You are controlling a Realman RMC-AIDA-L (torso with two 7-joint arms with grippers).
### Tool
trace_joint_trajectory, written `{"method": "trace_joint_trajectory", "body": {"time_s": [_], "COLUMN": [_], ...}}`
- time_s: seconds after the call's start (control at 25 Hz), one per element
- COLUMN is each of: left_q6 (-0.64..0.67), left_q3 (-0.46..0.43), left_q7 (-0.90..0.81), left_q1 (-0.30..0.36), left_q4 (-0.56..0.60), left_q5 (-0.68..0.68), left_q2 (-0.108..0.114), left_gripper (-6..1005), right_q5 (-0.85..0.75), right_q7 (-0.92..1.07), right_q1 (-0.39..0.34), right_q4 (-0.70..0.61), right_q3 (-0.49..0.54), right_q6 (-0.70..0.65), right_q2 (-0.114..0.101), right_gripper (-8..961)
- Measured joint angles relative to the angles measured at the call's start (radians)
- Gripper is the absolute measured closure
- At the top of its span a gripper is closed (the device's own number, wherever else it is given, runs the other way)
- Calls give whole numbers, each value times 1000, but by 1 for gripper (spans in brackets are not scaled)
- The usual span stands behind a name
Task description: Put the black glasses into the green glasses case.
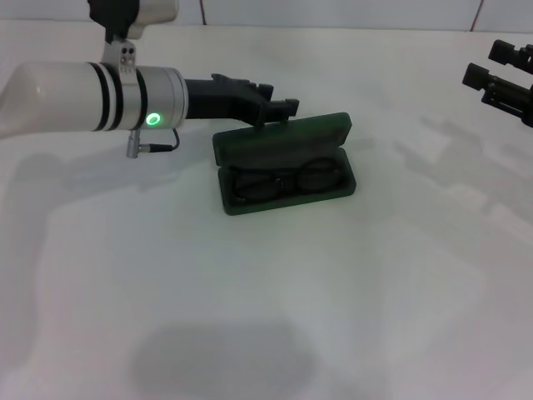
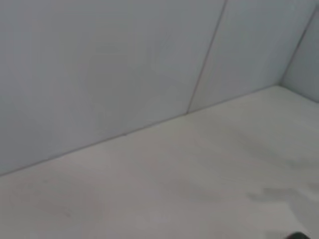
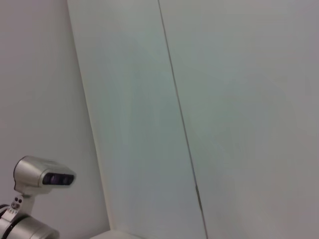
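The green glasses case (image 1: pixel 285 167) lies open in the middle of the white table, its lid (image 1: pixel 283 137) standing up at the back. The black glasses (image 1: pixel 283 182) lie folded inside the case's lower half. My left gripper (image 1: pixel 281 98) reaches in from the left and sits just behind the top edge of the lid, close to it, open and holding nothing. My right gripper (image 1: pixel 487 67) hangs parked at the far right, open and empty. The wrist views show neither the case nor the glasses.
The white table (image 1: pixel 350 292) spreads around the case. The left wrist view shows the table and the grey back wall (image 2: pixel 124 59). The right wrist view shows wall panels and the robot's left wrist camera (image 3: pixel 42 179).
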Motion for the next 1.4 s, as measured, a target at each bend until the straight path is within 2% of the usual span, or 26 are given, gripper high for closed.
{"method": "trace_joint_trajectory", "body": {"time_s": [0.16,0.28,0.44,0.6,0.72,0.84,0.96,1.08,1.2,1.4], "left_q6": [11,29,61,72,102,247,470,697,764,776], "left_q3": [51,82,106,178,196,183,168,144,116,113], "left_q7": [3,29,155,309,397,509,544,563,608,664], "left_q1": [9,33,77,119,150,198,248,306,357,401], "left_q4": [5,22,34,27,32,39,65,106,120,125], "left_q5": [-1,-2,-8,-107,-208,-359,-448,-471,-469,-441], "left_q2": [0,-5,-19,-24,-24,-11,23,59,72,78], "left_gripper": [440,439,439,438,438,438,437,437,376,274], "right_q5": [-3,-3,-4,-6,-25,-88,-155,-183,-185,-185], "right_q7": [-2,-4,-5,-5,-13,-37,-79,-129,-150,-157], "right_q1": [4,7,13,21,25,38,60,69,71,87], "right_q4": [0,1,1,2,-4,-23,-32,-35,-36,-24], "right_q3": [1,2,-1,-7,-11,-30,-52,-71,-111,-165], "right_q6": [0,19,57,75,50,-60,-198,-262,-266,-254], "right_q2": [1,2,8,13,17,21,28,50,67,67], "right_gripper": [283,281,278,275,273,271,269,266,264,262]}}
